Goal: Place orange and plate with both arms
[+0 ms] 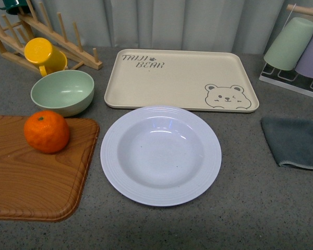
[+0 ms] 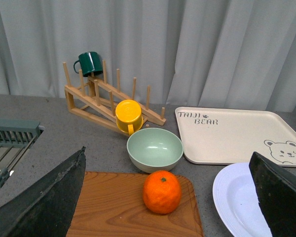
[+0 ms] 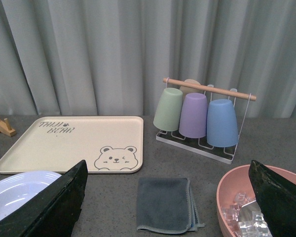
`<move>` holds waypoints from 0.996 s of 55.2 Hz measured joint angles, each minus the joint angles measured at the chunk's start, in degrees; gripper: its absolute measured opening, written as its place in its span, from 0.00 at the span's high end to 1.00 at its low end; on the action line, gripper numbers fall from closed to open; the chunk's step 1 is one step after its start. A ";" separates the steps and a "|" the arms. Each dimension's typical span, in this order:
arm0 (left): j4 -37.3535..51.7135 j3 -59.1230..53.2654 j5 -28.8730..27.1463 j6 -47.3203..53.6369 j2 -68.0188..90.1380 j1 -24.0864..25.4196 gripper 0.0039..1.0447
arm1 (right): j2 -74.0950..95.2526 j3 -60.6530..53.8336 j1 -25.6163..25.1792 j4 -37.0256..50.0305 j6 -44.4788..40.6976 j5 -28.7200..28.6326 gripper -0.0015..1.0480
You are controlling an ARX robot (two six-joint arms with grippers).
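Observation:
The orange [image 1: 47, 131] sits on a wooden cutting board [image 1: 31, 177] at the left; it also shows in the left wrist view [image 2: 162, 191]. The white plate [image 1: 160, 154] lies empty on the grey counter in front of the beige bear tray [image 1: 180, 79]; its edge shows in the left wrist view [image 2: 237, 202] and the right wrist view [image 3: 15, 195]. Neither arm appears in the front view. My left gripper [image 2: 172, 197] is open, above and short of the orange. My right gripper [image 3: 170, 197] is open above a grey cloth [image 3: 165, 204].
A pale green bowl [image 1: 62, 91] and a yellow mug [image 1: 44, 56] on a wooden rack [image 1: 57, 36] stand behind the board. The grey cloth [image 1: 293, 141] lies right of the plate. A cup rack [image 3: 202, 118] and a pink bowl of ice [image 3: 246, 207] are at the right.

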 joint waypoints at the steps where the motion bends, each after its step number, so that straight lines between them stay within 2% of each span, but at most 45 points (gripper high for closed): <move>1: 0.00 0.00 0.00 0.00 0.00 0.00 0.06 | 0.00 0.00 0.00 0.00 0.00 0.00 0.09; 9: 0.00 0.00 0.00 0.00 0.00 0.00 0.06 | 0.00 -0.02 0.00 0.00 0.00 0.00 0.09; 10: -0.24 0.11 -1.90 -0.46 0.35 -0.52 0.06 | 0.00 -0.02 0.00 0.00 0.00 0.00 0.09; 12: -1.79 0.57 -9.38 -1.84 1.75 -2.60 0.06 | 0.00 -0.02 0.00 -0.02 0.00 -0.02 0.09; 13: -2.05 0.96 -16.83 -4.42 4.63 -5.07 0.06 | 0.00 -0.02 0.00 -0.02 0.00 -0.02 0.09; 16: 1.16 1.03 -26.69 -6.69 10.99 -7.78 0.06 | 0.00 0.00 0.02 0.00 0.02 0.22 0.09; 19: 7.45 1.11 -29.97 -8.24 17.88 -8.41 0.06 | 0.00 -0.02 0.02 0.00 0.00 0.13 0.09; 22: 14.47 2.10 -29.03 -9.86 25.44 -8.33 0.06 | 0.00 -0.02 0.02 0.00 0.00 0.15 0.09; 26: 26.73 5.79 -24.11 -11.61 41.13 -7.89 0.06 | 0.00 -0.02 0.02 0.00 0.00 0.13 0.09; 31: 34.93 9.88 -18.95 -12.31 54.93 -7.45 0.06 | 0.00 -0.02 0.02 0.00 0.00 0.15 0.09; 34: 39.63 13.81 -13.20 -12.41 67.45 -7.37 0.06 | 0.00 -0.02 0.02 0.00 0.00 0.15 0.09; 36: 40.68 15.50 -9.51 -12.46 72.81 -7.37 0.06 | 0.00 -0.02 0.02 0.00 0.00 0.15 0.09; 40: 40.72 18.23 -6.32 -12.57 80.94 -7.32 0.06 | 0.00 -0.02 0.02 0.00 0.00 0.15 0.09; 55: 40.63 25.38 -3.78 -11.10 98.60 -6.29 0.06 | 0.00 -0.02 0.02 0.00 0.00 0.15 0.09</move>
